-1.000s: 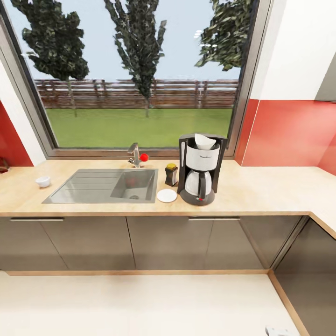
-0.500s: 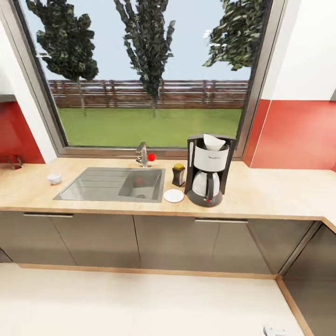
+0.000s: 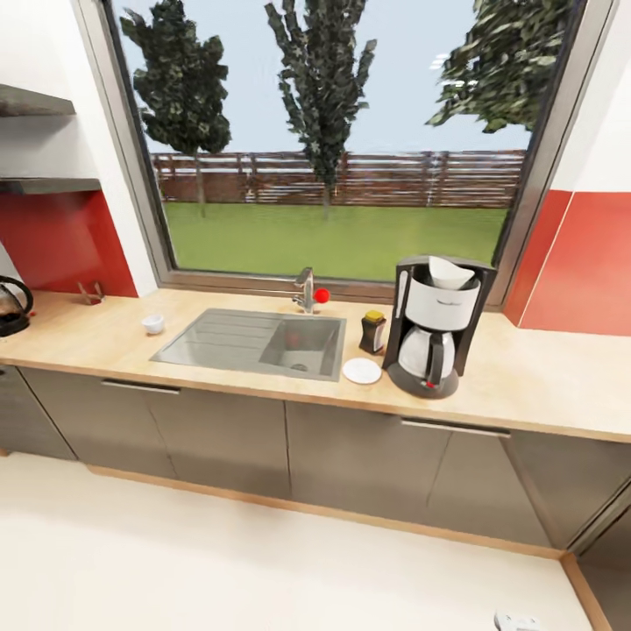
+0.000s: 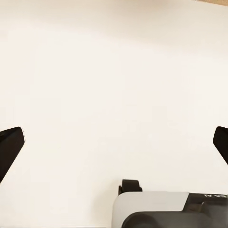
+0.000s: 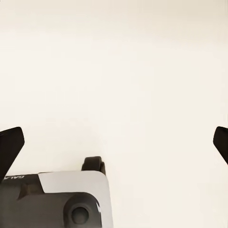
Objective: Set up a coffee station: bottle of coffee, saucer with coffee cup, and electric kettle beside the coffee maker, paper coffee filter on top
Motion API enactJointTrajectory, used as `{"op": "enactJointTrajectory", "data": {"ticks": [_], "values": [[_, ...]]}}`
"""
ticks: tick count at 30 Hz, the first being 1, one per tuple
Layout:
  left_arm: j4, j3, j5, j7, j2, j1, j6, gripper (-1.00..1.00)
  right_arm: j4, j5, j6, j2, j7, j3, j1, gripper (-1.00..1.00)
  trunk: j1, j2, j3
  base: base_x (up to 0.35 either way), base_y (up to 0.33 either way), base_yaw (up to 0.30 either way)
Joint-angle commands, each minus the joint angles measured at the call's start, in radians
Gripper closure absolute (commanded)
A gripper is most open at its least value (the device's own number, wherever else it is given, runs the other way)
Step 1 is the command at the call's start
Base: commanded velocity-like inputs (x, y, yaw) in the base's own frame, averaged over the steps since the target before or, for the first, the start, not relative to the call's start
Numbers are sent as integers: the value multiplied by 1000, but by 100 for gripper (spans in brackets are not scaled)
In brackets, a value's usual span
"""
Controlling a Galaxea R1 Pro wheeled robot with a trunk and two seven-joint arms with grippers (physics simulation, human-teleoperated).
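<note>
On the tabletop (image 3: 543,386), coffee cup (image 3: 153,323) far from saucer (image 3: 362,371), both end effectors (image 4: 114,147) (image 5: 114,147) wide open and empty, so could easily clip the sink (image 3: 254,343) faucet mid-carry.

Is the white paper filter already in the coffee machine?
Yes: the paper filter sits in the open top of the coffee maker, poking up above its rim.

**Surfaces as I see them**

My desk (image 3: 543,386) reads as pale matt wood grain. The sink (image 3: 254,342) looks like brushed grey metal, the tap (image 3: 305,289) shinier. The coffee maker (image 3: 436,326) shows black plastic with a glossy carafe, white paper filter (image 3: 450,272) on top. The saucer (image 3: 362,371) is smooth white. Beyond my matt black fingers (image 4: 9,149), the floor (image 4: 114,85) is plain cream.
</note>
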Motion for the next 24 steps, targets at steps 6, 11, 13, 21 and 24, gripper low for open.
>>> {"op": "enactJointTrajectory", "data": {"ticks": [6, 11, 13, 21, 24], "values": [[2, 9, -10, -4, 0, -1, 0, -100, 0, -11, 1, -1, 3, 8, 0, -100, 1, -2, 1, 0, 0, 278], [2, 8, -11, -4, 0, -1, -2, -100, 0, -11, 1, 0, 3, 8, 0, -100, 1, -2, 4, 0, 0, 278], [3, 8, -11, -4, 0, -1, -2, -100, 0, -11, 1, 0, 3, 8, 0, -100, 1, -2, 5, 0, 0, 278], [3, 8, -11, -4, 0, -1, 0, -100, 0, -11, 0, 0, 3, 8, 0, -100, 1, -2, 10, 19, 0, 278], [3, 8, -11, -4, 0, -1, 0, -100, 0, -11, 1, 0, 3, 8, 0, -100, 1, -2, 11, 192, 0, 278]]}}
